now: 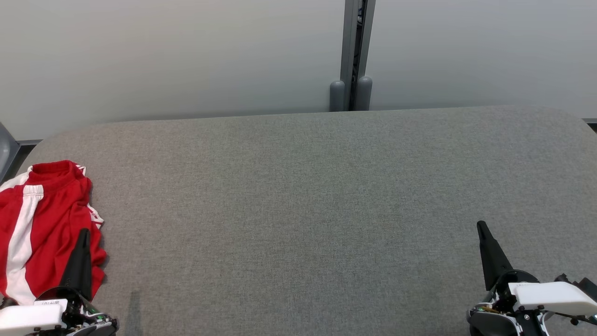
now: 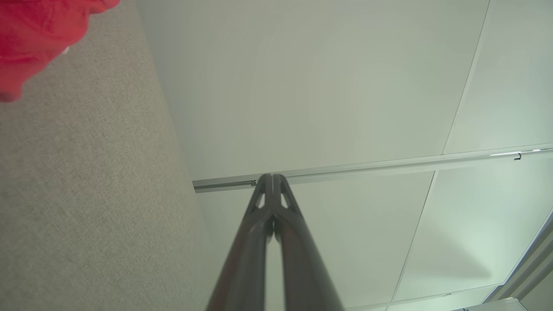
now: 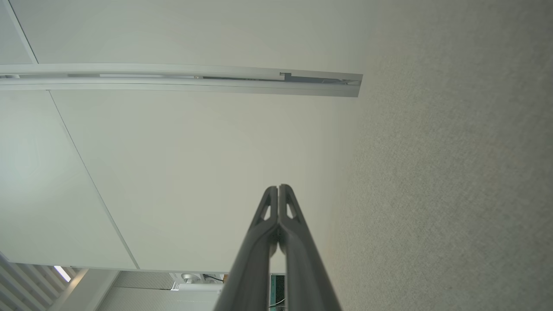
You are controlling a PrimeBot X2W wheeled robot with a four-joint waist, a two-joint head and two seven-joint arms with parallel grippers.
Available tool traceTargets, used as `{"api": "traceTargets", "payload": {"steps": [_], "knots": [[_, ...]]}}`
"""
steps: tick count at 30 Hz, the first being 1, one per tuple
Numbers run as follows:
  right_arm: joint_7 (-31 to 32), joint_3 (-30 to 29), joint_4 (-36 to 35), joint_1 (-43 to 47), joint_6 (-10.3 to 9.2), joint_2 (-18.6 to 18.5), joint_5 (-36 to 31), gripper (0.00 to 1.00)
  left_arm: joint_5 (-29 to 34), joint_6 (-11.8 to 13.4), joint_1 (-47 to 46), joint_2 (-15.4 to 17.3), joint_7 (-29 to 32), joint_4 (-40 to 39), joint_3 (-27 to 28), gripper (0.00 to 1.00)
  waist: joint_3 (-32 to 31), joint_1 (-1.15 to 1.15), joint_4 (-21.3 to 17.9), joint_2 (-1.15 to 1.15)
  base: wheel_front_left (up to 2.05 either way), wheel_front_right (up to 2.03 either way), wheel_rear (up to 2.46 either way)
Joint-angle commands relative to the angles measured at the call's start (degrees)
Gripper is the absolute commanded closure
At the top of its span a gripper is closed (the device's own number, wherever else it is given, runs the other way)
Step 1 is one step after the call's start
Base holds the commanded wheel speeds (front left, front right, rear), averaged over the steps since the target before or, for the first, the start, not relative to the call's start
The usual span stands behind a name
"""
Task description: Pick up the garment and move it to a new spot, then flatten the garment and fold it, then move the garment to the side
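Observation:
A crumpled red garment [image 1: 46, 219] with white stripes lies at the far left of the grey table [image 1: 303, 210]. My left gripper [image 1: 84, 232] stands over the garment's right edge at the lower left, its fingers pressed together with nothing between them. In the left wrist view the left gripper [image 2: 272, 176] is shut, and a corner of the red garment [image 2: 30, 34] shows at the top left. At the lower right my right gripper [image 1: 481, 225] is shut above bare table, far from the garment. The right wrist view shows the right gripper [image 3: 278, 187] with its tips touching.
A pale wall panel [image 1: 186, 56] rises behind the table, with a grey vertical post [image 1: 352, 51] at its middle. The table's rounded far left corner [image 1: 42, 140] lies just beyond the garment. Grey felt stretches wide between the two grippers.

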Motion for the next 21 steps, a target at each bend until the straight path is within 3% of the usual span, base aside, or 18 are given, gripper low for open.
{"api": "traceTargets", "payload": {"steps": [1, 20, 21], "knots": [[0.0, 0.0, 0.3, -0.5, 0.0, -0.3, 0.0, 1.0, 0.1, -0.3, -1.3, 0.2, 0.0, 0.0, 0.0, 1.0, 0.0, 0.0, 0.0, 0.0, 0.0, 0.0, 0.0], [0.0, 0.0, 0.3, -0.5, 0.0, -0.4, 0.0, 1.0, 0.1, -0.3, -1.3, 0.2, 0.0, -0.1, 0.0, 1.0, 0.0, 0.0, 0.0, 0.0, 0.0, 0.0, 0.0], [0.0, 0.0, 0.0, 0.0, 0.0, 0.0, 0.0, 0.0, 0.0, 0.0, 0.0, 0.0, 0.0, 0.0, 0.0, 0.0, 0.0, 0.0, 0.0, 0.0, 0.0, 0.0, 0.0]]}}
